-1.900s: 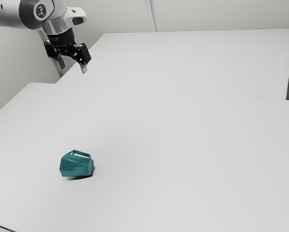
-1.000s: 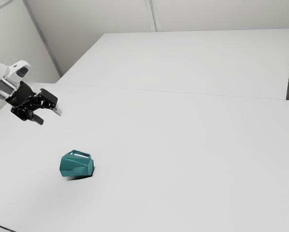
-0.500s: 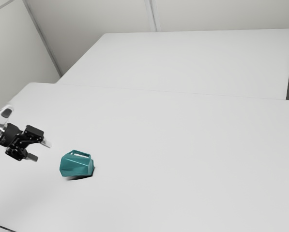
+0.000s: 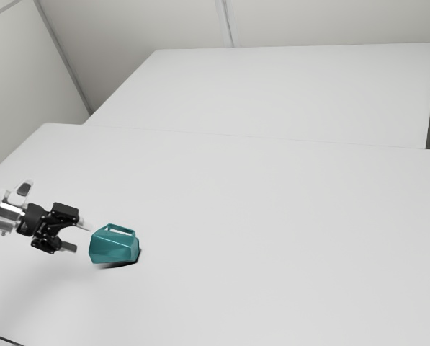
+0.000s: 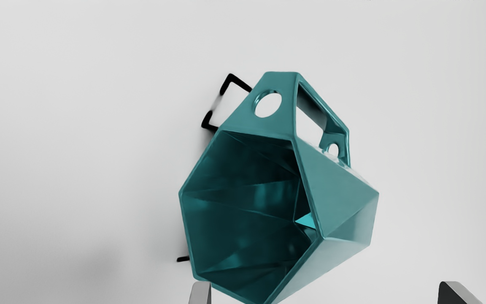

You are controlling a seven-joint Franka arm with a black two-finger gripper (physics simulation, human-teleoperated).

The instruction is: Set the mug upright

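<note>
Mug (image 4: 114, 248) on its side near hand (image 4: 83, 238)

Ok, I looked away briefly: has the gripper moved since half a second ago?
Yes. Judged against the mug, which lies where it did, the gripper has shifted toward the exterior view's right and slightly down in that view, nearer the mug.

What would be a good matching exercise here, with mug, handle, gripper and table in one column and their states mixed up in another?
1. Mug
2. Handle
3. Gripper
4. Table

A. Fingers apart
B. White and flat
C. Lying on its side
D. Pierced by round holes

Right pairs: 1-C, 2-D, 3-A, 4-B
</note>
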